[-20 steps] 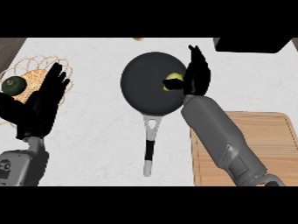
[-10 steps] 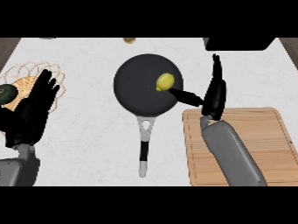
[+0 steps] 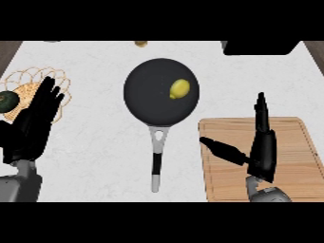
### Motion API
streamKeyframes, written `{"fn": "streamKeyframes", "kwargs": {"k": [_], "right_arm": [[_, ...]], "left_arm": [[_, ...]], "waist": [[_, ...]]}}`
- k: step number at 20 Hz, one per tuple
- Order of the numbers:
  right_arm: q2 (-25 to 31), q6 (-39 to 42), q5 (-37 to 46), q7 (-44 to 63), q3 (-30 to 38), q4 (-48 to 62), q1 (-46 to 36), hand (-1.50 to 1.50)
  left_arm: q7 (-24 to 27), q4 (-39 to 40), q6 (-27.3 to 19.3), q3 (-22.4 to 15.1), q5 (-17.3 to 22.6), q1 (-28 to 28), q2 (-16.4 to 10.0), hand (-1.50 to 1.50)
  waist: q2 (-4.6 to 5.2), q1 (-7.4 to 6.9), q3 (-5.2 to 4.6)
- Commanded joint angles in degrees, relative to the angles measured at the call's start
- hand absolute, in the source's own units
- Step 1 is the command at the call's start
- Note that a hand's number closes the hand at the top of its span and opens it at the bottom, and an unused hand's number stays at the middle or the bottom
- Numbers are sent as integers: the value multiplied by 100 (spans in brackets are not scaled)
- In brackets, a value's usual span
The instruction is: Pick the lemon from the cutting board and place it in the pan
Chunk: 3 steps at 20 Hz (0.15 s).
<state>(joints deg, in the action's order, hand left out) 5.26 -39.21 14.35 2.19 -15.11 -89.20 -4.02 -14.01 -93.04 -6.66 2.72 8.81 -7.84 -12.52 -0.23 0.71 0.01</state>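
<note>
Fingers straight and spread: right hand over the cutting board, left hand at the white desk left edge; lemon in the pan.

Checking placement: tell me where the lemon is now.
In the head view, the lemon lies inside the black pan, right of its middle, up and left of the cutting board.

Lemon lies in the pan; right hand, fingers straight, over cutting board.
</note>
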Motion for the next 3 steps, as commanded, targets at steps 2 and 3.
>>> {"fn": "streamKeyframes", "kwargs": {"k": [2, 3], "right_arm": [[-48, 109, 127, -237, 54, -309, 567, -150], [-15, 141, 73, -482, -16, -429, 847, -150]], "left_arm": [[179, 63, -104, -107, -315, 38, 319, 0], [281, 299, 228, 185, -61, -38, 78, 0]], "waist": [[20, -58, -1], [20, -52, -1]]}}
